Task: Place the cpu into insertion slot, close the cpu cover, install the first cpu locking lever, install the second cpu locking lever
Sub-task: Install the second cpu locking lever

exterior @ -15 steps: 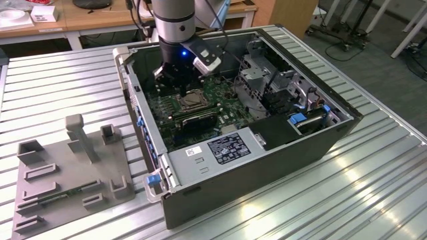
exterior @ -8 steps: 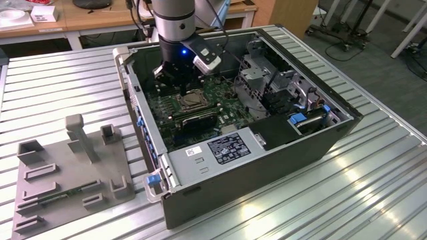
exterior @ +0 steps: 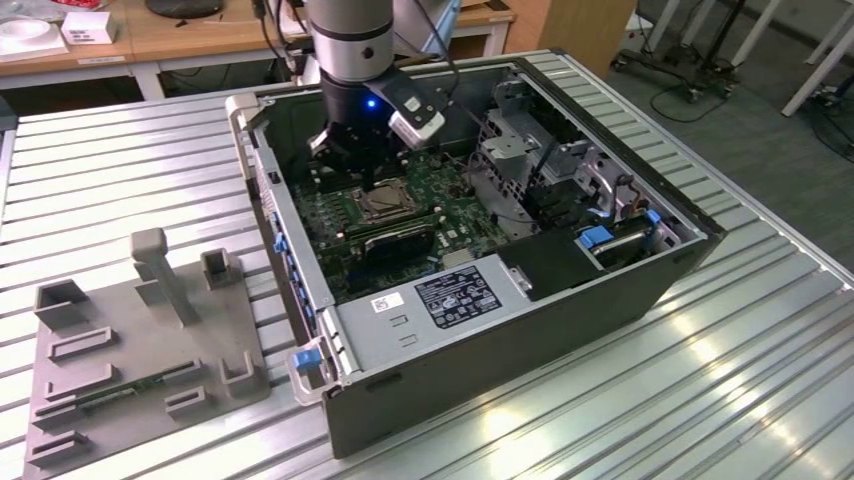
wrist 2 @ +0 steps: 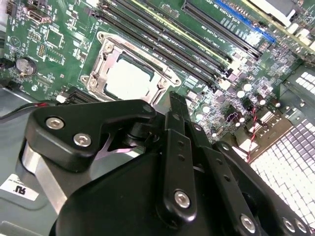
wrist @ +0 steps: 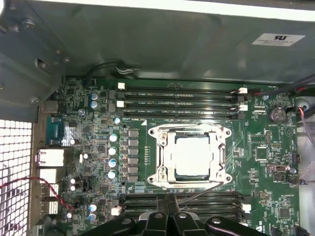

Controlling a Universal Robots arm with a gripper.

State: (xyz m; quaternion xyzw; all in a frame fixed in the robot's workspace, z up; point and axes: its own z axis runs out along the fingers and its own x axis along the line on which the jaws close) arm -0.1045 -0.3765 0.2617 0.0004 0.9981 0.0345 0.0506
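In the exterior view, an open computer case (exterior: 507, 260) lies on its side on a ribbed metal table (exterior: 120, 170), its green motherboard (exterior: 400, 200) facing up. The arm's gripper (exterior: 350, 150) hangs inside the case, just above the board and near the socket, where the cpu (exterior: 378, 203) sits as a small pale square. A grey fixture tray (exterior: 134, 350) with upright posts rests on the table toward the exterior view's left, well apart from the case. Behind the table stand wooden desks (exterior: 200, 35), and wheeled stand legs (exterior: 694, 60) rest on the grey floor at the exterior view's right.

In the second wrist view, the black gripper (wrist 2: 177, 105) has its fingers drawn together with nothing between them, the tips hovering just beside the socket's edge. The cpu (wrist 2: 129, 78) lies flat in the socket, framed by the cpu cover (wrist 2: 101, 61), which lies down over it.

In the first wrist view, the cpu (wrist: 192, 156) sits seated inside the silver cover (wrist: 162, 157), between rows of memory slots (wrist: 179, 101). The closed gripper's (wrist: 172, 204) tips point at the socket's near edge. The case's grey wall (wrist: 147, 44) rises behind the board.
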